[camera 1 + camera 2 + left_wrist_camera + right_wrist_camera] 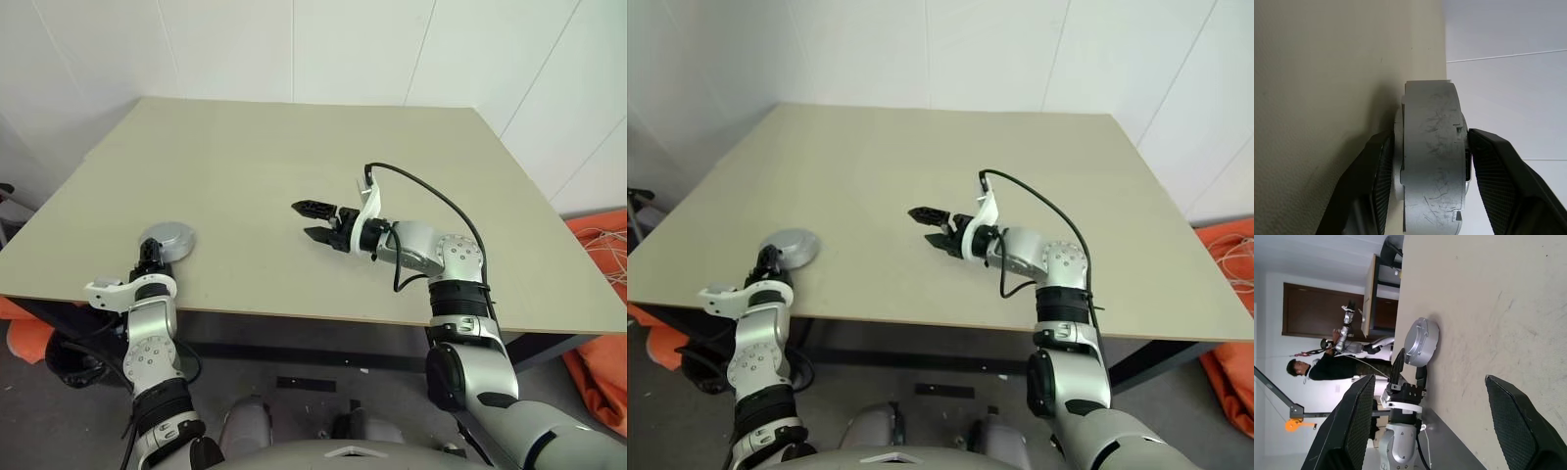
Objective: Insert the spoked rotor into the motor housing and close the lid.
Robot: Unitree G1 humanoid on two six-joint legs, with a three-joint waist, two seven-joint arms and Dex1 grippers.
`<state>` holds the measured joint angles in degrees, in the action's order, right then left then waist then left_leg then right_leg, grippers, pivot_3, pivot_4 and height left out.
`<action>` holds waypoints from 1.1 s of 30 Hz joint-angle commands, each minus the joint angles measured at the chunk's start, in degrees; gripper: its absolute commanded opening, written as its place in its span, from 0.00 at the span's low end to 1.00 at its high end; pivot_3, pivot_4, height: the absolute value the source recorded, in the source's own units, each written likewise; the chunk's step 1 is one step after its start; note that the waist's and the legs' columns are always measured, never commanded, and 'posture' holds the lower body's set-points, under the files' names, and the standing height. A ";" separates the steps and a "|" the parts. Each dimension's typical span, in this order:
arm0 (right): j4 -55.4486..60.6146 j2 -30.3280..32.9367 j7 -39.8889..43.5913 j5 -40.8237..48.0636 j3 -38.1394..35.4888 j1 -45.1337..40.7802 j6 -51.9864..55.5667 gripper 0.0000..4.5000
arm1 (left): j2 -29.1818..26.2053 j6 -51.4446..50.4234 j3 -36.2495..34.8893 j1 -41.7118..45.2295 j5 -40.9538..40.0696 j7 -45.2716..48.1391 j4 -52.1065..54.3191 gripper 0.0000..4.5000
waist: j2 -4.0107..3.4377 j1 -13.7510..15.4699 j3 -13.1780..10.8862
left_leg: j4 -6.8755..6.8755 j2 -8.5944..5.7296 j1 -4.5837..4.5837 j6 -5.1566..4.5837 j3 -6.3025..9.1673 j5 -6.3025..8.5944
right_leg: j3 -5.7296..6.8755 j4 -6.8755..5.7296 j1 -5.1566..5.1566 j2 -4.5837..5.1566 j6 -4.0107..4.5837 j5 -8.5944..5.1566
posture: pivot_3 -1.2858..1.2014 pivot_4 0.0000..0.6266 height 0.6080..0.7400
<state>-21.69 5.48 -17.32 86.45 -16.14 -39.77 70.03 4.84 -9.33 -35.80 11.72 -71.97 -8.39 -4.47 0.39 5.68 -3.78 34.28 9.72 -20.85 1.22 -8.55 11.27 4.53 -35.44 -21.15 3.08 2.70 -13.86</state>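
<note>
Motor housing (168, 240) sits between my left gripper's (149, 257) two black fingers (1370, 181), a silvery-grey round disc lifted just off the table (294, 186) close to its near edge. In the left wrist view I see it edge-on, a scratched grey rim with the pads close on either side; one pad looks to touch it, at the other I cannot tell whether a sliver of gap remains. No copper windings visible from here, so I read the case as closed.

Right gripper (315, 220) hangs over the mid-table, well apart from the disc, its fingers spread wide with nothing between them, pointing across toward the left gripper.

A person (1327, 367) stands in the room behind.
</note>
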 commanded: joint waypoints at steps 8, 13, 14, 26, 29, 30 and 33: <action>1.82 -0.39 0.06 0.27 -1.27 -0.74 0.25 0.90 | 0.88 -4.73 1.87 -3.53 -0.82 -1.40 6.29 0.90 | 0.00 0.01 0.02 | 0.00 -0.02 0.03 0.00 -0.01 0.00 | -0.01 0.00 0.04 0.02 0.00 0.00 | 0.52 0.00 1.00; 1.71 -0.57 0.16 -0.01 -1.41 -0.71 0.35 0.90 | 1.14 -5.90 2.65 -5.03 -0.96 -3.31 8.60 0.99 | 0.00 -0.01 0.02 | 0.00 -0.02 0.02 0.00 -0.01 0.00 | -0.01 0.00 0.04 0.02 0.00 0.00 | 0.52 0.00 1.00; 1.72 -0.62 0.13 -0.04 -1.46 -0.72 0.35 0.90 | 1.19 -6.07 2.78 -5.33 -1.05 -3.72 9.12 0.99 | 0.00 -0.02 0.02 | 0.00 -0.02 0.02 0.00 -0.01 0.00 | -0.01 0.00 0.04 0.02 0.00 0.00 | 0.52 0.00 1.00; 1.49 -0.91 0.44 -0.55 -1.73 -0.65 0.30 0.90 | 2.12 -10.67 6.48 -15.14 -5.86 -12.70 21.11 0.99 | 0.00 -0.17 0.03 | -0.01 -0.02 0.02 -0.01 -0.02 0.00 | -0.01 0.02 0.03 0.02 0.00 -0.01 | 0.52 0.00 1.00; 1.33 -0.88 0.68 -0.67 -1.73 -0.69 0.39 0.90 | 1.55 -12.91 8.30 -18.68 -8.62 -14.44 24.42 0.99 | -0.01 -0.15 0.04 | -0.01 -0.02 0.05 -0.01 -0.03 0.01 | -0.02 0.02 0.06 0.02 0.00 -0.01 | 0.52 0.00 1.00; 1.26 -0.87 0.75 -0.73 -1.74 -0.71 0.42 0.90 | 1.38 -13.39 8.78 -19.50 -9.55 -14.74 25.18 0.99 | -0.01 -0.16 0.04 | -0.01 -0.02 0.10 -0.01 -0.03 0.01 | -0.02 0.03 0.07 0.02 0.00 -0.01 | 0.52 0.00 1.00; 1.42 -0.82 1.01 -1.07 -1.64 -0.62 0.55 0.90 | -1.42 -16.80 11.26 -21.90 -10.79 -12.77 27.45 0.99 | -0.01 -0.09 0.06 | -0.01 -0.02 0.14 -0.01 -0.04 0.01 | -0.02 0.03 0.13 0.02 0.00 -0.02 | 0.52 0.00 1.00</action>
<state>-21.69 4.63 -17.11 85.24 -17.09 -39.75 70.32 4.20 -23.60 -26.87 -9.64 -81.60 -21.75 21.10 0.39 5.59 -3.72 34.27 9.69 -20.70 1.21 -8.59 11.28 4.51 -35.40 -21.01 3.10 2.70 -13.88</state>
